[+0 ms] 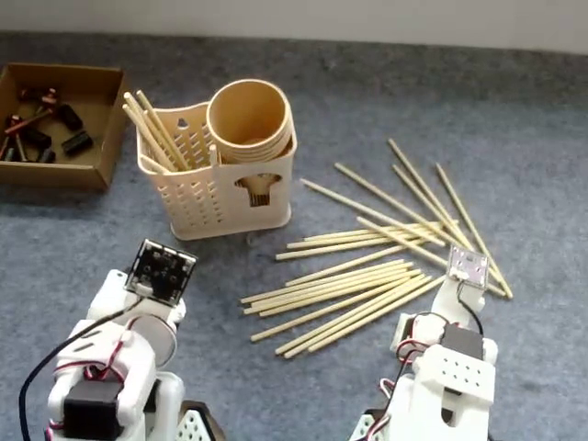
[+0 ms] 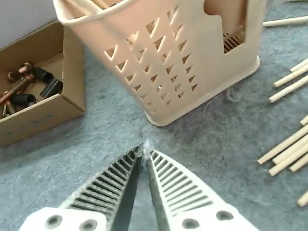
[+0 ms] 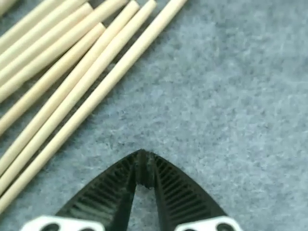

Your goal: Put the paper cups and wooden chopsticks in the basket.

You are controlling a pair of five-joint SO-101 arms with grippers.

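High view: the basket (image 1: 230, 197) stands at 11 o'clock on the grey table (image 1: 533, 119); a stack of paper cups (image 1: 250, 118) sits in its 3 o'clock side, and several wooden chopsticks (image 1: 149, 129) lean in its 9 o'clock side; many loose chopsticks (image 1: 358, 285) lie scattered at 4 o'clock from it; a cardboard box (image 1: 96, 138) of small parts (image 1: 41, 133) sits at its 9 o'clock; left jaws are pressed together on nothing, well above the table near the basket's foot; right jaws are likewise closed and empty, just beside the loose chopsticks.
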